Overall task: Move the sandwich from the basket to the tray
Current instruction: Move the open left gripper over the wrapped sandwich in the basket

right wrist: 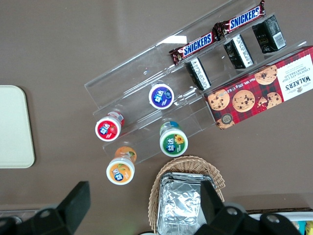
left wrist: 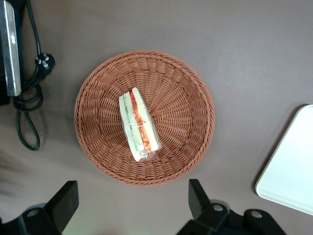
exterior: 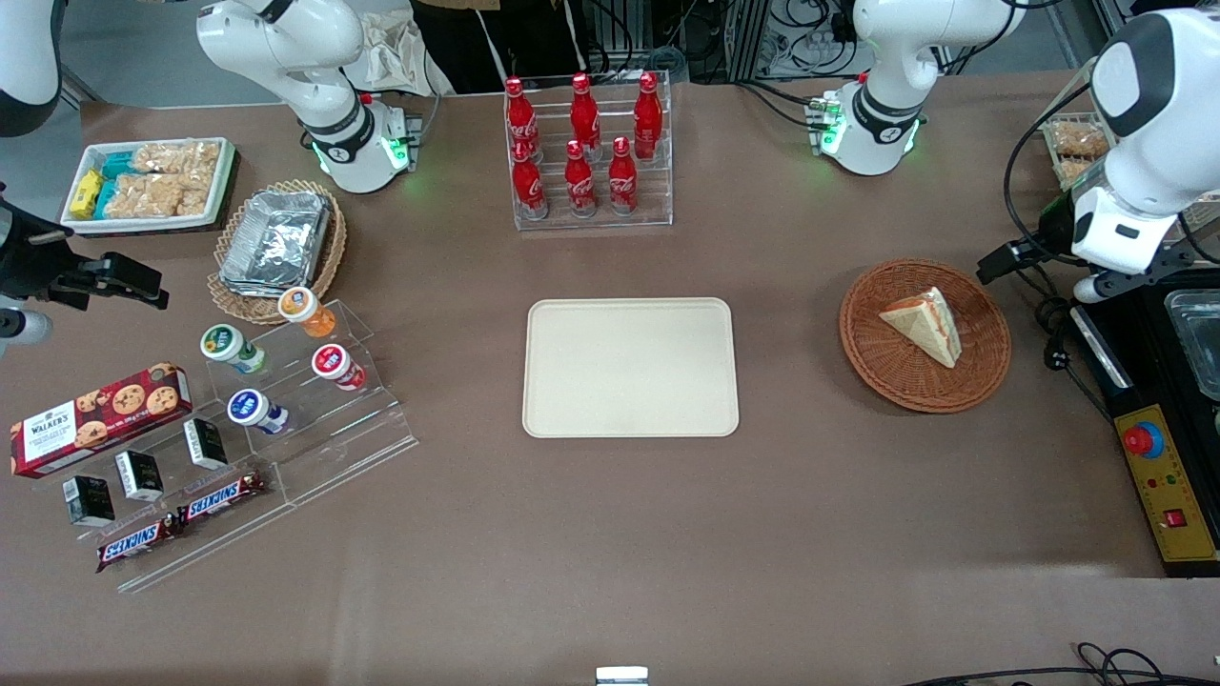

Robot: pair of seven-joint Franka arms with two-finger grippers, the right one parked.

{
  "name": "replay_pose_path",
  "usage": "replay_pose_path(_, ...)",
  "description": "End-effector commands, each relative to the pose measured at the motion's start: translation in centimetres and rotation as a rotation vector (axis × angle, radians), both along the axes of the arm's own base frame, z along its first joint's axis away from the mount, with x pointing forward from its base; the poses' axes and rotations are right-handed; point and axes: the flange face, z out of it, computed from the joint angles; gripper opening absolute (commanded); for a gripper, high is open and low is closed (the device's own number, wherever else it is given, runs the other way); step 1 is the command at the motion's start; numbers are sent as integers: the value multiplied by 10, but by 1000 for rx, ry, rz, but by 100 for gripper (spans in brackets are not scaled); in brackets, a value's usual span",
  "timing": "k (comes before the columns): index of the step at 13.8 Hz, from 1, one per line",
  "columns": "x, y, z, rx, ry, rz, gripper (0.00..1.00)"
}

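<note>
The sandwich (exterior: 925, 326), a pale bread wedge with red-orange and green filling, lies in the round reddish-brown wicker basket (exterior: 982, 381). The beige tray (exterior: 630, 368) lies flat at the table's middle, beside the basket toward the parked arm's end. My left gripper (exterior: 1106, 284) hangs high above the table beside the basket, toward the working arm's end. In the left wrist view the gripper (left wrist: 131, 200) is open and empty, its fingers (left wrist: 198, 198) spread wide just outside the basket's rim (left wrist: 200, 93). The sandwich (left wrist: 138, 125) lies in the basket's middle, and a corner of the tray (left wrist: 288, 176) shows.
A rack of red cola bottles (exterior: 583, 152) stands farther from the front camera than the tray. A black and yellow control box (exterior: 1168, 495) and cables (exterior: 1053, 314) lie beside the basket at the working arm's end. Snack displays (exterior: 238, 410) and a foil-filled basket (exterior: 276, 243) sit toward the parked arm's end.
</note>
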Motion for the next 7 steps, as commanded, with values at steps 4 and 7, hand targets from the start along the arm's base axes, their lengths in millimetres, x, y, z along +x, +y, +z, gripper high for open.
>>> replay_pose_path(4, -11, 1, -65, -12, 6, 63, 100)
replay_pose_path(7, -9, 4, -99, -56, 43, 114, 100)
